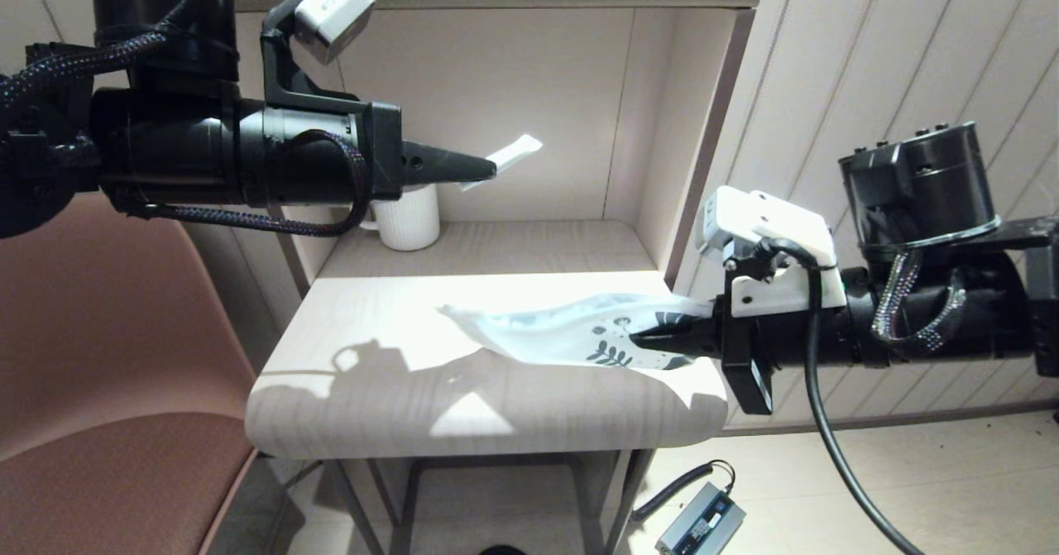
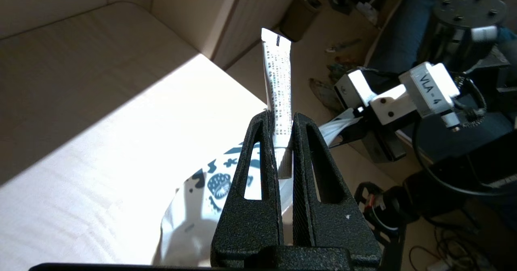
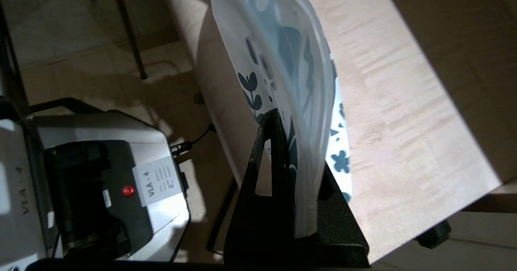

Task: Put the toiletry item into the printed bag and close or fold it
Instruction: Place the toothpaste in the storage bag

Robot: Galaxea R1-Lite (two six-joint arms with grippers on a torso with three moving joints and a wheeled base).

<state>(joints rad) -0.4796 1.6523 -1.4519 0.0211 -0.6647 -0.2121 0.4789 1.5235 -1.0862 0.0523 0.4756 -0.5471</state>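
Pale wood-grain counter [image 1: 372, 406] with a rounded front edge, half in bright sunlight and half in shadow, set beneath a boxed shelf alcove [image 1: 529, 83]. Brown padded seat [image 1: 107, 389] to the robot's left of the counter.

Left arm reaching in from the left, held high above the back of the counter. Right arm reaching in from the right, low at the counter's right edge.

Printed bag [image 1: 571, 332], white and translucent with dark blue leaves and flowers at one end, stretched across the right half of the counter. Printed end lifted off the surface at the right edge; plain end trailing down toward the counter's middle. Right gripper [image 1: 662, 342] clamped tight on that printed end, fingers pressed together with the plastic pinched between them, seen up close in the right wrist view [image 3: 301, 150].

White ribbed mug [image 1: 407, 217] standing at the back of the counter, directly below the left gripper.

Left gripper [image 1: 484, 168] closed firmly on the toiletry item [image 1: 513, 152], a small white tube. Cap end caught between the fingertips, flat crimped end sticking out forward past them toward the robot's right. In the left wrist view, tube [image 2: 278, 85] rising straight from between the narrowly spaced fingers [image 2: 258, 150], with the bag held well below it above the sunlit counter.
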